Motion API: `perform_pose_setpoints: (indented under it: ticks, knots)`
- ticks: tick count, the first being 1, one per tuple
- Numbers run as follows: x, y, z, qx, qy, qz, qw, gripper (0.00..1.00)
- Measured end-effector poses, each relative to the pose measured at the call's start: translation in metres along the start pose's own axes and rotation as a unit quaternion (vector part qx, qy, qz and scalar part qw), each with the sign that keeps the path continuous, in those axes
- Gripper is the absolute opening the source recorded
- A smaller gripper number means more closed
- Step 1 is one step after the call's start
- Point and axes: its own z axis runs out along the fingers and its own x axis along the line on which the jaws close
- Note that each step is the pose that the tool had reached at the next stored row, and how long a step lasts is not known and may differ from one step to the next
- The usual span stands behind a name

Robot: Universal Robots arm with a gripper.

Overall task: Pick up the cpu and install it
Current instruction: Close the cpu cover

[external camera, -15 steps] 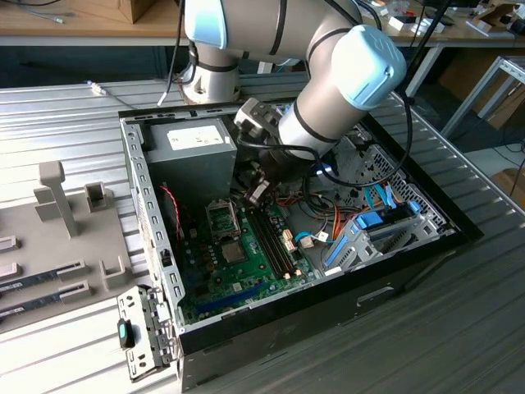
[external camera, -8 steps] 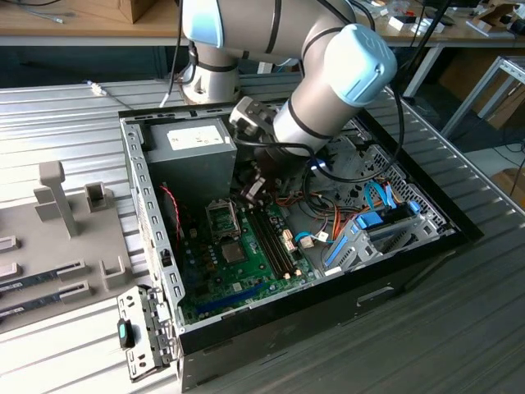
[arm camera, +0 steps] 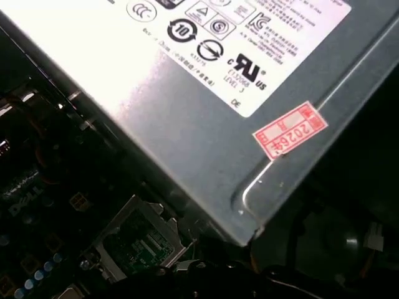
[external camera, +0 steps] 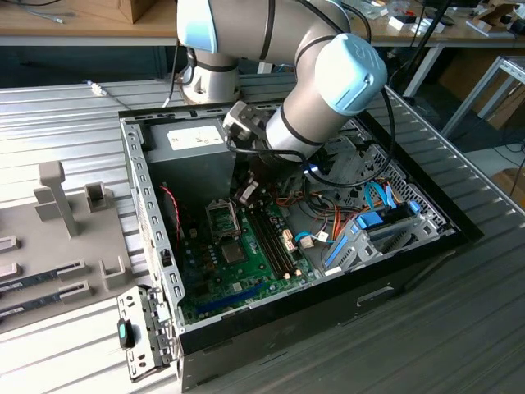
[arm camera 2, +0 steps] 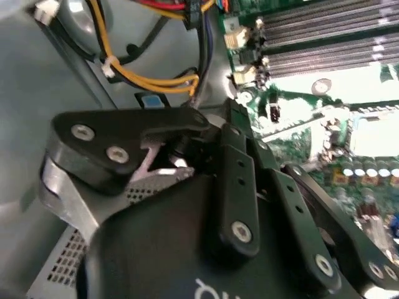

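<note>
Gripper [external camera: 246,194] of mine hangs low inside the computer case [external camera: 141,176]; it is closed. In the second wrist view a thin silvery plate [arm camera 2: 163,174] sits edge-on at its tip, and I judge that to be a metal part of the computer, though not with certainty. In the exterior view the open socket [external camera: 221,216] lies just beside the gripper, toward that view's left and slightly lower. The memory slots [external camera: 271,238] run lengthwise on that view's right.
</note>
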Motion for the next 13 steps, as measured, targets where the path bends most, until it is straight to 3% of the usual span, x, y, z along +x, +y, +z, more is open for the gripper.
perform_pose_setpoints:
  ticks: [7,13]
  knots:
    - [0.0054,0.0019,0.0012,-0.002,-0.0021,-0.001,1.0,0.11]
    - [0.0075,0.0013,-0.0035,-0.0047,-0.0046,-0.001,0.99998,0.11]
